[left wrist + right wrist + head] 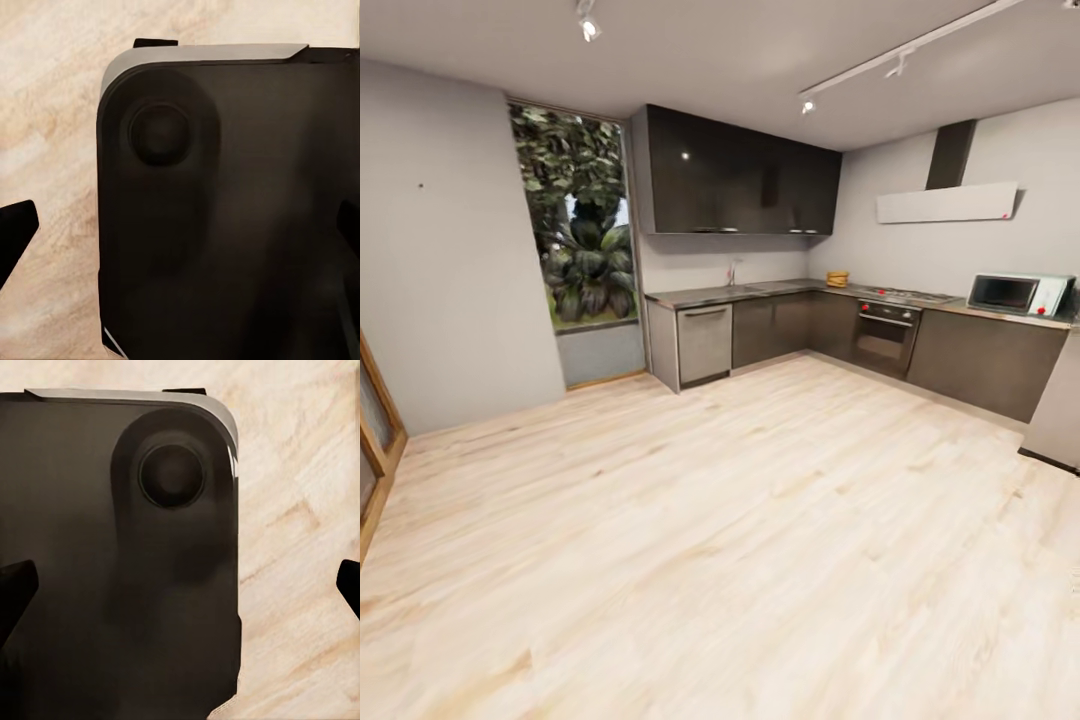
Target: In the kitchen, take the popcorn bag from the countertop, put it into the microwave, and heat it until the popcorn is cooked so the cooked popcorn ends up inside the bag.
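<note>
**Head view: robot out on the floor, kitchen run well ahead, nothing in hand**

Head view looks across a wide stretch of pale wood floor to an L-shaped kitchen. The microwave sits at the far right end of the countertop, close to that end's edge, door shut, dark glass facing the room, white side panel with a red dot. Placement judged sensible: free-standing at the counter end, reachable from the front.

A small tan object stands near the inner corner of the countertop, just beside the steel hob. Probably the popcorn bag; too small to confirm, and no popcorn can be made out. The built-in oven with two red knobs sits below the hob. Bag and microwave are apart, with the hob between them.

Left wrist view: the left gripper points down at the robot's own dark base and the floor. Its dark fingertips sit at opposite edges of the picture, so the jaws stand wide apart, holding and touching nothing.

Right wrist view: same for the right gripper: fingertips spread, nothing between them.

Judgement: arms hang stowed because this is the approach stage; pickup is not yet started.
</note>
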Motion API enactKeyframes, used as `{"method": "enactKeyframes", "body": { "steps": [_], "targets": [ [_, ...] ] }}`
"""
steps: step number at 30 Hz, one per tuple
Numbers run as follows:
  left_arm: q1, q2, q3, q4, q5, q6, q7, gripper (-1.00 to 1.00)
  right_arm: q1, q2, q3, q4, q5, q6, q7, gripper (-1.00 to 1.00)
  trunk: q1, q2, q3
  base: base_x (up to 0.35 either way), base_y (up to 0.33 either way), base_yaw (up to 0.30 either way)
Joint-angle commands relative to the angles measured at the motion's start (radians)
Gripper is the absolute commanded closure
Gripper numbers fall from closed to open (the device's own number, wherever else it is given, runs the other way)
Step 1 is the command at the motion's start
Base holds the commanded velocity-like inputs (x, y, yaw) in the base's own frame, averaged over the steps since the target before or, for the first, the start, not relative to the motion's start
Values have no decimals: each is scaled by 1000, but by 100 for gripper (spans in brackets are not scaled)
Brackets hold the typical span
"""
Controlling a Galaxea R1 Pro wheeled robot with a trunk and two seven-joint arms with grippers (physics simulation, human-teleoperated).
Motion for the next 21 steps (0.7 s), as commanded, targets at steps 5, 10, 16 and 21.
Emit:
{"method": "enactKeyframes", "body": {
  "steps": [5, 10, 16, 21],
  "targets": [
    [0, 0, -1, 0, 5, -3, 1, -100, -1, 0, -2, 2, -2, -5, 1, -100, 1, 0, -1, 326, 0, -282],
    [0, 0, -1, 0, 5, -4, 1, -100, -1, 0, -2, 2, -2, -5, 0, -100, 1, 0, -1, 326, 0, -287],
    [0, 0, -1, 0, 5, -3, 1, -100, 0, 0, -2, 1, -2, -5, -2, -100, 1, 0, -1, 326, 0, -287],
    [0, 0, -1, 0, 5, -4, 1, -100, -1, 0, -2, 2, -2, -5, 0, -100, 1, 0, -1, 326, 0, -287]
  ]
}}
